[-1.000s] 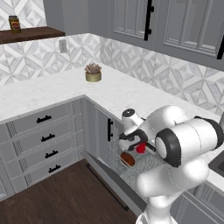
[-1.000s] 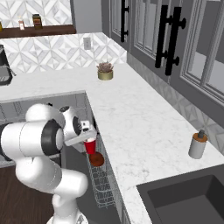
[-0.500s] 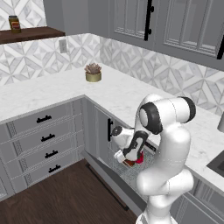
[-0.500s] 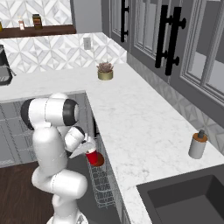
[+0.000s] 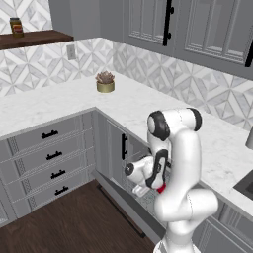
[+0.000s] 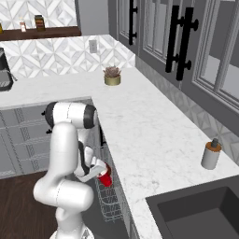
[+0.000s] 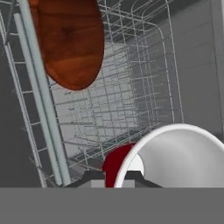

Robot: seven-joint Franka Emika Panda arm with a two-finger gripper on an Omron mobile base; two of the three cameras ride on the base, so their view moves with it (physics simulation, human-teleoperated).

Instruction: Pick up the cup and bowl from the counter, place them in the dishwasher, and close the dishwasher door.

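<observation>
My gripper (image 6: 99, 171) is shut on the rim of the red cup (image 6: 106, 177), holding it tilted low over the dishwasher's grey wire rack (image 6: 110, 206). From the left base view the cup (image 5: 161, 188) peeks out red behind the forearm, below the edge of the counter (image 5: 138, 106). In the hand view the cup's white mouth (image 7: 177, 158) is close up at the gripper (image 7: 114, 178). The dark reddish-brown bowl (image 7: 68, 39) lies in the rack (image 7: 131, 87) beyond it. The dishwasher door (image 5: 123, 208) hangs open, dark inner face up.
A gold plant pot (image 5: 105, 84) stands at the counter's back corner. The grey soap dispenser (image 6: 211, 154) is beside the dark sink (image 6: 200, 214). Grey drawers with black handles (image 5: 52, 158) run to the left. Dark wood floor lies in front.
The arm has straightened upright and swung the hand down and inward. The cup has gone lower with it, from beside the counter edge to just over the rack.
</observation>
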